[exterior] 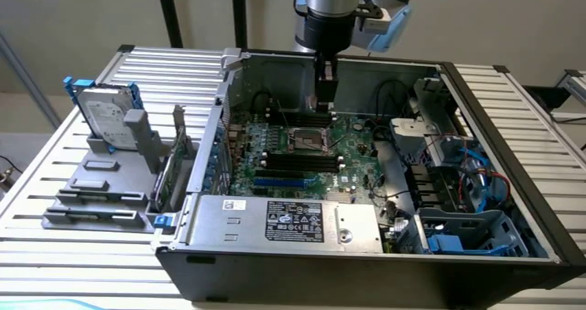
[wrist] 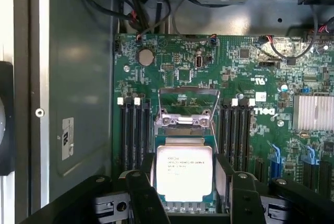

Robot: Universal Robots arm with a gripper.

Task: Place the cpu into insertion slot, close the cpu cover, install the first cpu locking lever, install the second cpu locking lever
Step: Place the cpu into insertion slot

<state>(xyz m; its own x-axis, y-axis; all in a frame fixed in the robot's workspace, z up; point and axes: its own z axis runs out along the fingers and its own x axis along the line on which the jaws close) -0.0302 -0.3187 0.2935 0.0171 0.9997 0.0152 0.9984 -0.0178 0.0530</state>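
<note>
My gripper [exterior: 322, 108] hangs inside the open computer case, just above the cpu socket [exterior: 309, 140] on the green motherboard [exterior: 357, 152]. In the wrist view the cpu [wrist: 184, 174], silvery face up with printed text, sits between my two black fingers [wrist: 142, 195], which press on its side edges. My gripper [wrist: 188, 195] is shut on it. The cpu cover [wrist: 186, 120] stands raised at the socket's far end, with the board showing through its square window. A thin locking lever [wrist: 213, 130] runs along one side of the socket. The socket itself is mostly hidden under the cpu.
Black memory slots [wrist: 133, 130] flank the socket on both sides. A finned heat sink [wrist: 313, 112] sits further along the board. The power supply [exterior: 284, 221] lies at the case front, blue drive cages [exterior: 467, 234] at the exterior view's right, and a hard drive [exterior: 106, 114] outside on the left.
</note>
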